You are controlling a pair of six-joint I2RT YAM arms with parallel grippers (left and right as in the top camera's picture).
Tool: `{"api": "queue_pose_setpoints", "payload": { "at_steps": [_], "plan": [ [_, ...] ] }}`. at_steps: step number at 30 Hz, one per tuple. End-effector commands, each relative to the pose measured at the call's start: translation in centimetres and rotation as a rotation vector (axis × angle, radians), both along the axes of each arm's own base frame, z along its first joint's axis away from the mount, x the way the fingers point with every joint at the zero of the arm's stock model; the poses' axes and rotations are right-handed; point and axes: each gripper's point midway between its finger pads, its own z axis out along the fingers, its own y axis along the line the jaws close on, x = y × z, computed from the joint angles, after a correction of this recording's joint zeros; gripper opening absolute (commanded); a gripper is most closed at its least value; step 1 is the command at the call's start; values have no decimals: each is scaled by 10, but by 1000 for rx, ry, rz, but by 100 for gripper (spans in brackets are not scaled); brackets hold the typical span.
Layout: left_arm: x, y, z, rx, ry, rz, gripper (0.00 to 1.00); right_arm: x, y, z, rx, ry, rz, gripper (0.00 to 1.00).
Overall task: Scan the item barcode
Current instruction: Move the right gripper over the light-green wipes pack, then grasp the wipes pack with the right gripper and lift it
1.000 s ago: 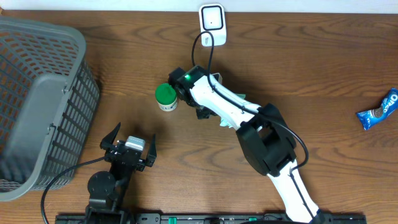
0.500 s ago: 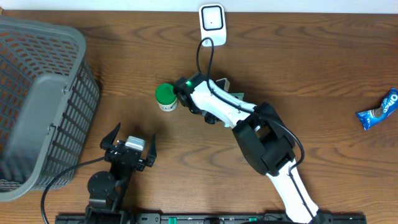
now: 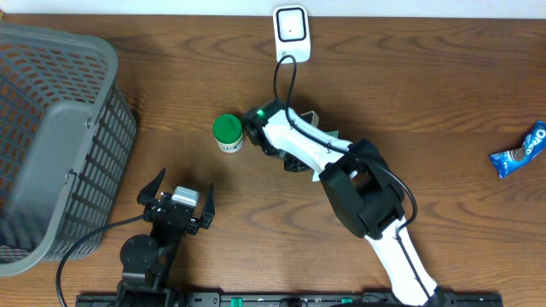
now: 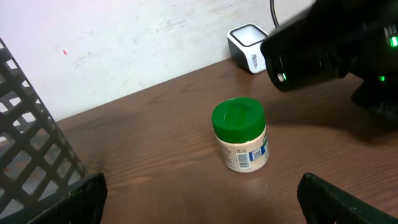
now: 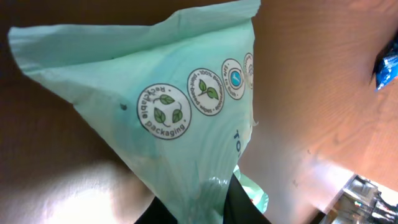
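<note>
The right gripper (image 5: 208, 200) is clenched on a mint-green pouch (image 5: 168, 106). In the right wrist view its dark fingers pinch the pouch's lower edge at the bottom of the frame, and the face shown carries round recycling badges but no barcode that I can make out. From overhead this arm sits just right of centre, below the white scanner (image 3: 290, 24) at the top middle of the table (image 3: 444, 85), near it but not against it. A green-lidded jar (image 4: 240, 134) stands just left of the wrist. A grey basket (image 3: 102, 136) fills the left edge, and a blue Oreo pack (image 3: 520, 150) lies at the far right. The left gripper (image 3: 181, 189) rests at lower left with its fingers spread wide, holding nothing. By my judgement the grasp is made. Turning the pouch's barcode to the scanner is not yet done.
</note>
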Motion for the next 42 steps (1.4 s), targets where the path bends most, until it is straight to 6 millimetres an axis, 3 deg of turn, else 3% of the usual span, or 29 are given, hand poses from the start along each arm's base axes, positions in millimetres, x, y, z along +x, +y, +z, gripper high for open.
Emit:
{"api": "queue_pose_setpoints", "payload": {
  "at_steps": [1,6,9,16,24,36,42],
  "plan": [
    [-1,-1,-16,18,33,-11,98,1,27,18,173,132,55,1],
    [-1,-1,-16,18,33,-11,98,-32,106,64,824,539,318,1],
    [-1,-1,-16,18,33,-11,98,-48,127,95,1155,673,473,2],
    [-1,-1,-16,18,33,-11,98,-32,120,108,1435,654,578,1],
    [-1,-1,-16,18,33,-11,98,-28,111,108,1666,607,687,1],
    [-1,-1,-16,18,33,-11,98,-27,101,105,1865,377,1130,1],
    [-1,-1,-16,18,33,-11,98,-26,102,108,1872,324,1226,1]
  ]
}}
